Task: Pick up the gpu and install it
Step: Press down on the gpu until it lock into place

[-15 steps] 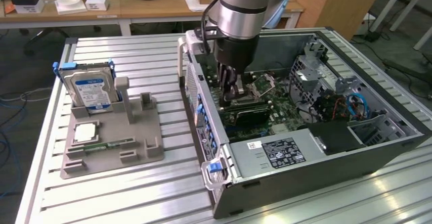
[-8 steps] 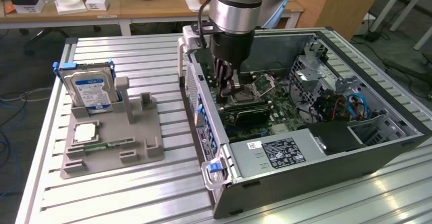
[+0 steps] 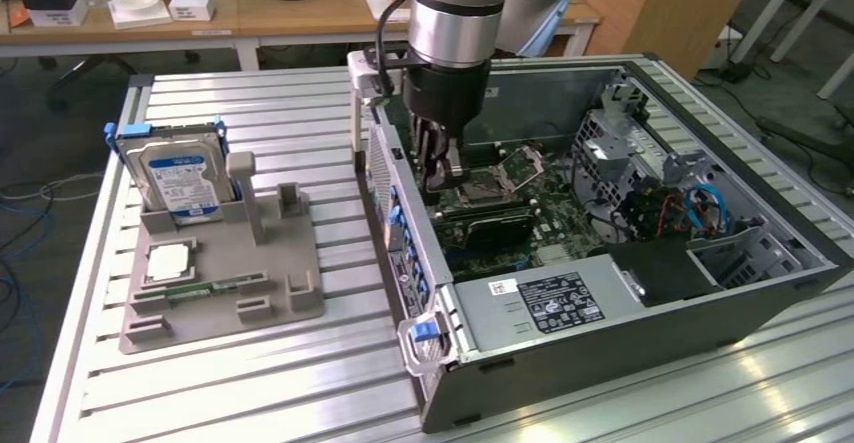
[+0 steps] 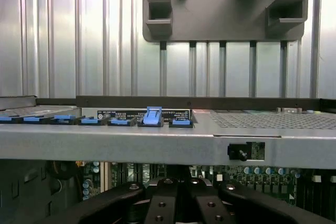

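The gpu [image 3: 491, 227], a thin dark card, stands on edge on the motherboard inside the open computer case [image 3: 587, 308], close to the case's rear wall. My gripper [image 3: 445, 191] reaches down into the case and hangs right over the end of the card nearest that wall. In the wrist view the black fingers [image 4: 160, 203] lie pressed together, so the gripper [image 4: 178, 184] is shut. I see nothing between them. Whether the tips touch the card I cannot tell.
On the exterior view's left, a grey holder [image 3: 220, 283] carries a silver hard drive [image 3: 180, 178], a small chip and a green memory stick [image 3: 214, 288]; its upright slot posts [image 3: 267, 203] stand bare. Blue latches [image 4: 152, 117] line the case's rear edge. Cables and a drive cage fill the case's far side.
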Available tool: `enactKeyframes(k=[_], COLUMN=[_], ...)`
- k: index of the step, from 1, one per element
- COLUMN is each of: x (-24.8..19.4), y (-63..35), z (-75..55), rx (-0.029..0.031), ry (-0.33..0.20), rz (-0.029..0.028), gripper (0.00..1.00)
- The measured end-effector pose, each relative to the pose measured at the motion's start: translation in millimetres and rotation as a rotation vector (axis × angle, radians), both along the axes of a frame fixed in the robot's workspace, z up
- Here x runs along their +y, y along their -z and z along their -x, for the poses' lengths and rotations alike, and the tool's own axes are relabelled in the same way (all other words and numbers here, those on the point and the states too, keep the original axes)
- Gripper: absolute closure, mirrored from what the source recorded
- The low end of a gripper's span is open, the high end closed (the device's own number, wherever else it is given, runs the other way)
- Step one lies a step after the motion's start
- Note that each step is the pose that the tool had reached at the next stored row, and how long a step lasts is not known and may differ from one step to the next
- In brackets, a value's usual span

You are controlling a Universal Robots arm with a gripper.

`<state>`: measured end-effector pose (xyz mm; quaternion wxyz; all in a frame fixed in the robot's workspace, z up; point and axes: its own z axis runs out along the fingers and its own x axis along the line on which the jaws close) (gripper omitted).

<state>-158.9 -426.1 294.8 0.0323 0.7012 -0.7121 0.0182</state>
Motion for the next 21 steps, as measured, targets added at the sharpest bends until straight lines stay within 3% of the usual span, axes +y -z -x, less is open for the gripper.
enactKeyframes(k=[11,21], x=[-0.1,-3.0], y=[0.0,0.1], z=[3.9,3.9], rx=[0.0,0.0001], ry=[0.0,0.0], rz=[0.0011,0.0013], gripper=[0.9,0.9])
